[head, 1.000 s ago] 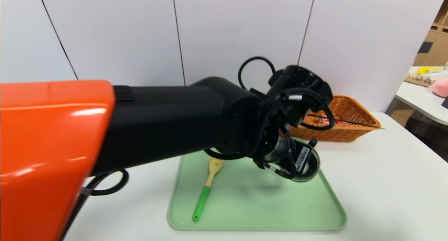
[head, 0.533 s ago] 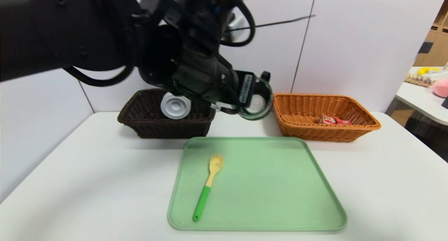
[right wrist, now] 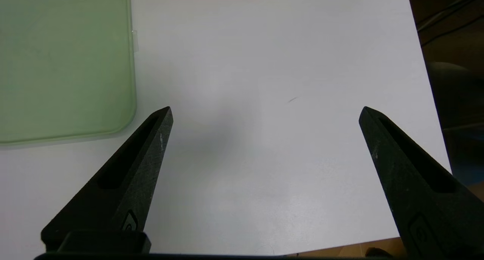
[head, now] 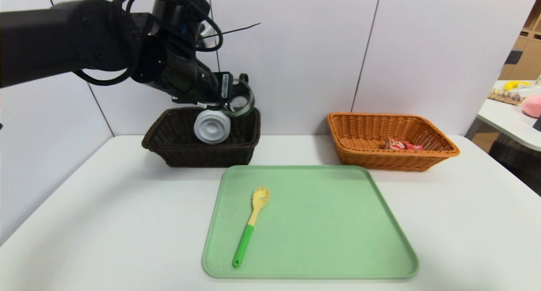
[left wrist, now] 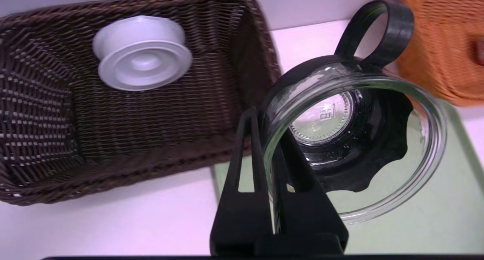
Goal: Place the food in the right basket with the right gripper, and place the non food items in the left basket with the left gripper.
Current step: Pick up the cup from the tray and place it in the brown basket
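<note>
My left gripper [head: 230, 97] hangs above the right end of the dark brown left basket [head: 169, 149], shut on the rim of the clear glass cup with black trim [head: 240, 101]. One finger sits inside the cup [left wrist: 378, 146], the other outside. The white round container [head: 212, 126] leans on its side in that basket [left wrist: 45, 146]. The yellow spaghetti fork with its green handle [head: 249, 227] lies on the green tray [head: 359, 240]. The red snack packet [head: 398, 145] rests in the orange-tan right basket [head: 431, 155]. My right gripper [right wrist: 264, 110] is open above bare table.
The green tray sits mid-table in front of both baskets, and its corner [right wrist: 68, 63] shows beside the right gripper. The table's right edge [right wrist: 427, 82] is near that gripper. A second table [head: 511, 117] with clutter stands at the far right.
The left arm has lifted the glass cup off the tray and swung it left and back, from near the orange basket to above the dark basket.
</note>
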Controlling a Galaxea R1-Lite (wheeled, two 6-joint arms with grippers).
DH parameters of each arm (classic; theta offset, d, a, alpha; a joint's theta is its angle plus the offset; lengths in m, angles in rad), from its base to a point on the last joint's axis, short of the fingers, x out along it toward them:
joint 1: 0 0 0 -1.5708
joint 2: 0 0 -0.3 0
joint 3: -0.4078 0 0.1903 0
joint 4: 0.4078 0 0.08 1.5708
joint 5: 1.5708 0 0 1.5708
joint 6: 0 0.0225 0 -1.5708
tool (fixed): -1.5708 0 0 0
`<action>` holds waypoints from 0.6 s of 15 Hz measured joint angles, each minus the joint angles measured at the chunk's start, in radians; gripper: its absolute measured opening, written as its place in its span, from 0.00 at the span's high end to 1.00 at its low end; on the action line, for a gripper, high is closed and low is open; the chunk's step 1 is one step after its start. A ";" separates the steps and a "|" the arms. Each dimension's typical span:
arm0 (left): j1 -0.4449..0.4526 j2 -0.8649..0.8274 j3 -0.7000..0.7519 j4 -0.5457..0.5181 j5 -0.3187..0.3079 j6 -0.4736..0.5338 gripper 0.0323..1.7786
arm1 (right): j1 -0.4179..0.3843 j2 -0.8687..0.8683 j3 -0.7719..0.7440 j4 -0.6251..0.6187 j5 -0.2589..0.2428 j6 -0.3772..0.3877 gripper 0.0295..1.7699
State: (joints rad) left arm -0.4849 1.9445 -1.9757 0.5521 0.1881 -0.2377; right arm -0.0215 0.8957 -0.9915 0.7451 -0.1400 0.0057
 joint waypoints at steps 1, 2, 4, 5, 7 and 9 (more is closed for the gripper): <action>0.036 0.023 0.000 -0.014 0.000 -0.002 0.96 | 0.000 -0.002 -0.001 -0.014 0.000 0.004 0.04; 0.067 0.048 0.000 -0.024 0.000 -0.010 0.96 | 0.000 -0.003 0.004 -0.040 0.000 0.016 0.04; 0.102 0.091 0.000 -0.040 -0.001 -0.031 0.96 | 0.000 -0.004 0.034 -0.123 0.002 0.024 0.04; 0.116 0.111 0.000 -0.045 -0.001 -0.039 0.96 | 0.000 -0.004 0.050 -0.167 0.003 0.024 0.04; 0.130 0.139 0.000 -0.046 -0.003 -0.051 0.96 | 0.000 -0.001 0.071 -0.210 0.004 0.025 0.04; 0.130 0.156 0.000 -0.047 -0.005 -0.054 0.96 | 0.000 0.001 0.079 -0.211 0.006 0.025 0.04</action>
State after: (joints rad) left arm -0.3545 2.1002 -1.9757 0.5047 0.1828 -0.2915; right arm -0.0215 0.8970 -0.9130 0.5338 -0.1345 0.0311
